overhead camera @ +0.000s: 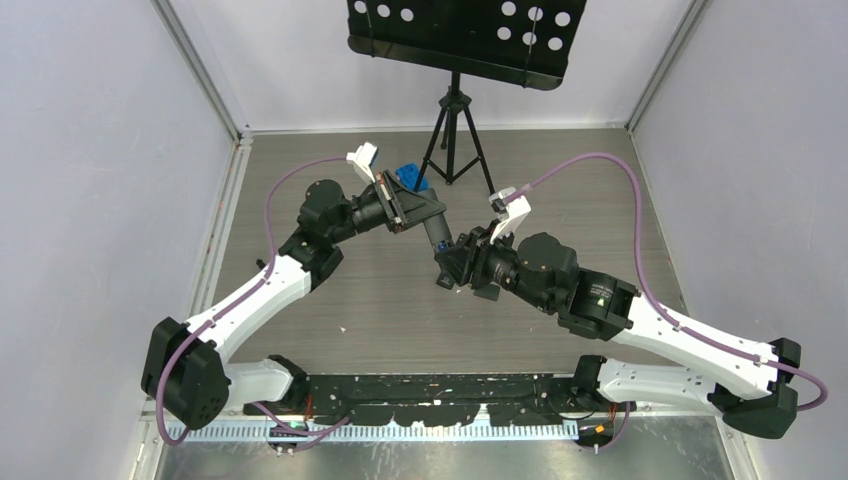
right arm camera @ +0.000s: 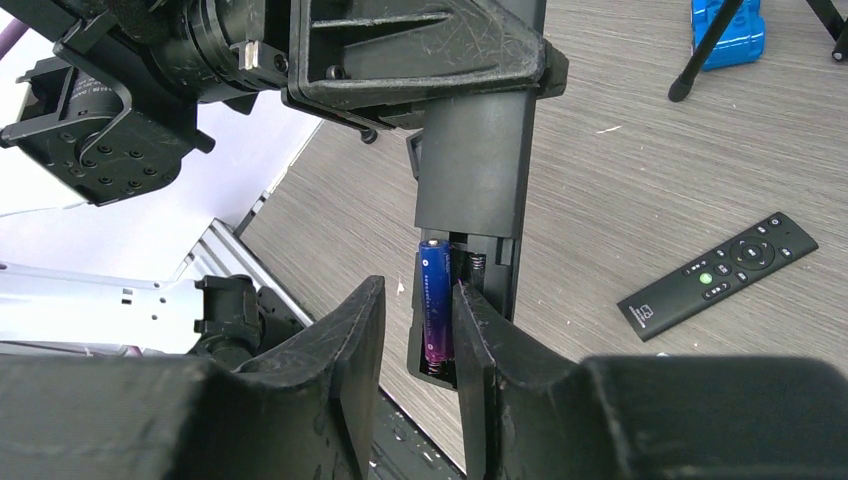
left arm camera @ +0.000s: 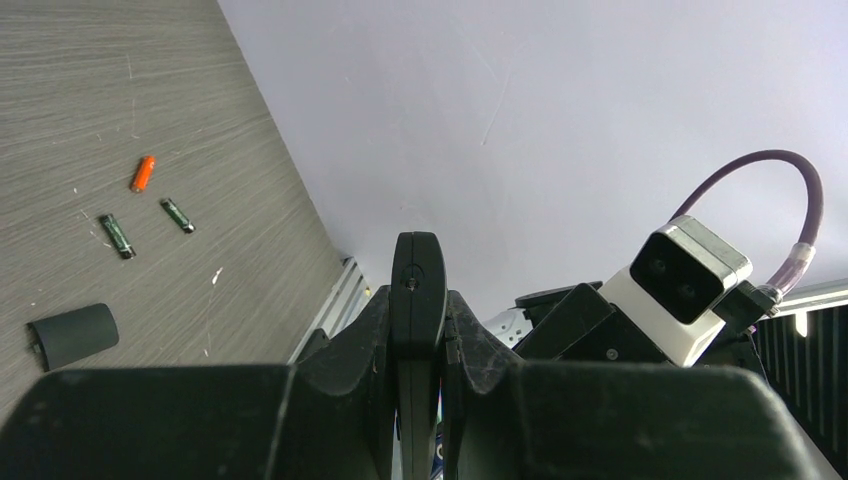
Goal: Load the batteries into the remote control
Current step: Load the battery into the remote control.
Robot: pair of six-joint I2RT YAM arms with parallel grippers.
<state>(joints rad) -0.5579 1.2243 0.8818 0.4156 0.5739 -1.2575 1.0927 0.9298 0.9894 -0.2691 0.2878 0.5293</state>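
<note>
**Top external view.** Your left gripper [overhead camera: 412, 207] is clamping the remote control [overhead camera: 437, 236] just above the middle of the frame. It appears to be holding it off the table [overhead camera: 360, 300]. Your right gripper [overhead camera: 452, 265] is meeting the remote's lower end from the lower right.

**Left wrist view.** The fingers are pressing tight on the remote, seen edge-on at centre frame. At the upper left an orange battery [left arm camera: 143, 172] and two dark green batteries [left arm camera: 177, 215] are lying loose on the table, well apart from the remote. A dark curved cover [left arm camera: 72, 334], probably the battery door, is lying at the lower left.

**Right wrist view.** The remote is hanging down from top centre with its compartment open. The purple battery [right arm camera: 435, 310] is lying in the left bay. The right bay is showing a bare spring [right arm camera: 477, 263]. Your right fingers [right arm camera: 350, 350] are standing part-way apart around the battery, not pinching it, and the right one is just beside it. A buttoned remote [right arm camera: 718, 275] is lying at the right and is not your target.

**Risks.**
- The battery may not be fully seated, so a finger brushing it on withdrawal could lever it out.
- With the bay uncovered and the remote in the air, any tilt could drop the battery.
- Pushing hard on the remote's free end could pivot it in the left grip.
- The battery's polarity cannot be confirmed from here.
</note>
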